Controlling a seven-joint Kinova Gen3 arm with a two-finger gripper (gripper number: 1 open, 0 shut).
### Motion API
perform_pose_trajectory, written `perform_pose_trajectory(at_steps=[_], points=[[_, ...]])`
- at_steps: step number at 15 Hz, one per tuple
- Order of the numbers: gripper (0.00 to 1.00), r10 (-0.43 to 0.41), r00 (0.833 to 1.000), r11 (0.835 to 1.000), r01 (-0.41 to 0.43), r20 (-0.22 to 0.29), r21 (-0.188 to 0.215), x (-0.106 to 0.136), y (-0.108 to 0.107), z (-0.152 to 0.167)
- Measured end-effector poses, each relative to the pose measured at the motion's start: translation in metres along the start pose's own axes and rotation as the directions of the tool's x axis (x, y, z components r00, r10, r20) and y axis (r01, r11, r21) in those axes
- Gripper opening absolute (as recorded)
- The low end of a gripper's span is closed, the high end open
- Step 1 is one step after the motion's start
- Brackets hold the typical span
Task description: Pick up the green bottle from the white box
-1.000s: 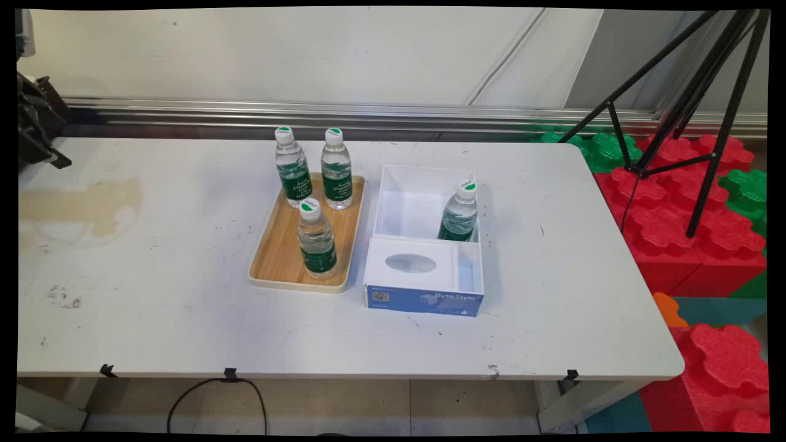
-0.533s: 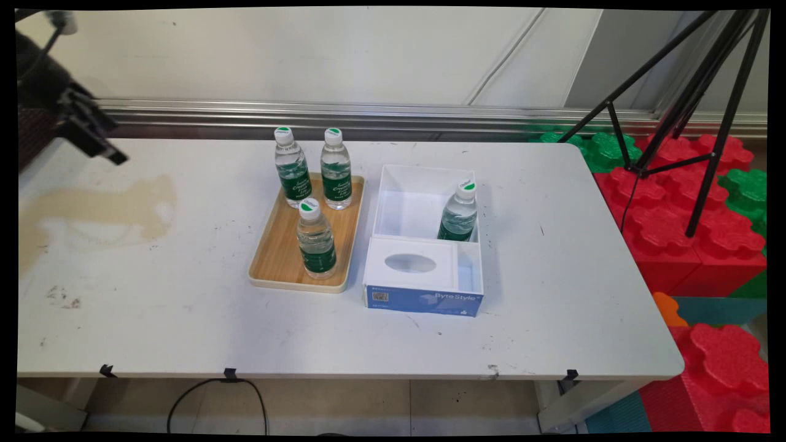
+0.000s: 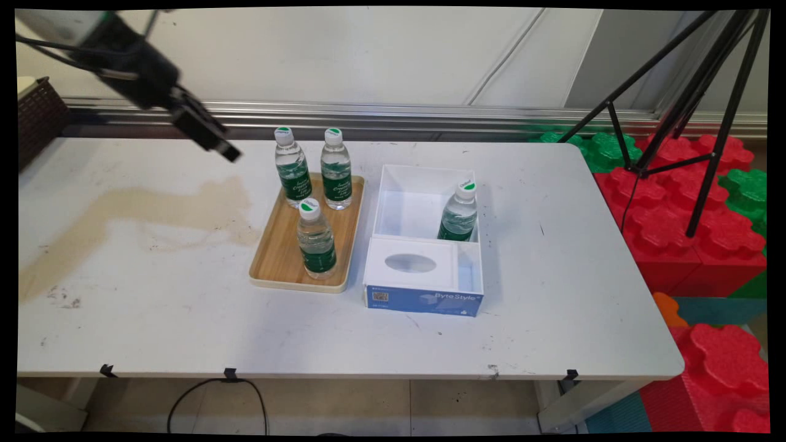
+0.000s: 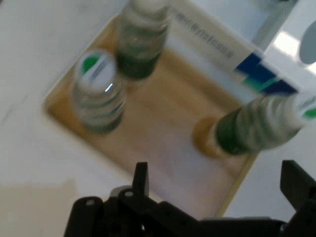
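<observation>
My gripper (image 4: 217, 185) is spread wide with nothing in it, up in the air, and just past my fingers (image 4: 140, 178) sit 3 water bottles (image 4: 98, 91) on a wooden tray (image 4: 163, 143).

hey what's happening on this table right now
A white robot arm's black gripper hangs empty in the air above the table's far left part, just left of a wooden tray; its fingers are spread open. Three water bottles stand upright on the tray: two at the far end and one nearer the front. A fourth bottle stands in the open white box to the right, behind a blue tissue box. Nothing is being held.
</observation>
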Motion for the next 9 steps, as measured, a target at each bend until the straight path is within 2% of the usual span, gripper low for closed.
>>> perform_pose_trajectory(at_steps=[3, 5, 6, 9], points=[[1.00, 0.045, 0.997, 0.995, -0.051, -0.062, -0.087, 0.021, 0.015, 0.034], [1.00, 0.082, 0.991, 0.986, -0.096, -0.105, -0.137, 0.033, 0.026, 0.056], [1.00, 0.104, 0.986, 0.980, -0.124, -0.127, -0.156, 0.040, 0.031, 0.069], [1.00, 0.159, 0.971, 0.965, -0.191, -0.179, -0.179, 0.054, 0.041, 0.100]])
